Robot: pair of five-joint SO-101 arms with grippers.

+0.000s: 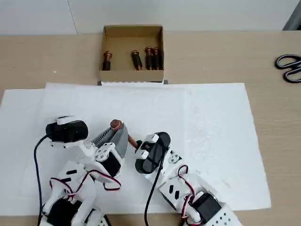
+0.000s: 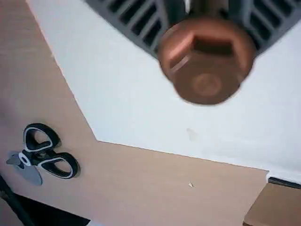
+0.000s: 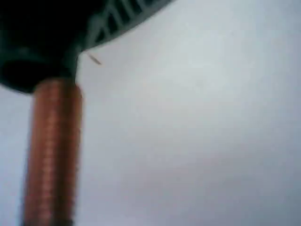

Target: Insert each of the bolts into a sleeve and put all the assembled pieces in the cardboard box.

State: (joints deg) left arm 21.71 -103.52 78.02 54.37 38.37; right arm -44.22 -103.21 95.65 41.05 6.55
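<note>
Container: brown open-topped cardboard box (image 1: 131,75) sitting at 12 o'clock on the table, its front wall touching the far edge of the sheet.
Contents: four copper-and-dark assembled pieces (image 1: 136,60) lying on the box floor, one toward 9 o'clock and apart, three close together toward 3 o'clock.
Surface: pale wooden table (image 1: 47,56) carrying a wide white paper sheet (image 1: 211,141) that is covering the middle and near ground.
Left gripper (image 1: 116,128): standing at 6 o'clock, slightly toward 7, over the sheet; its grey ribbed fingers (image 2: 127,14) are clenching a copper-coloured bolt, whose faceted end is facing the wrist camera and pointing toward 12 o'clock.
Right gripper (image 1: 138,145): standing just beside the left one, toward 5 o'clock; its dark jaws are grasping a dark sleeve.
Bolt position: hanging above the sheet, its free end slanting toward 5 o'clock and ending just beside the right gripper's jaws; whether they are touching cannot be told.
Bolt head position: being held above the sheet, well apart from the box.
Bystander item: black-handled scissors (image 1: 289,68) lying on bare table at 2 o'clock, off the sheet.
</note>
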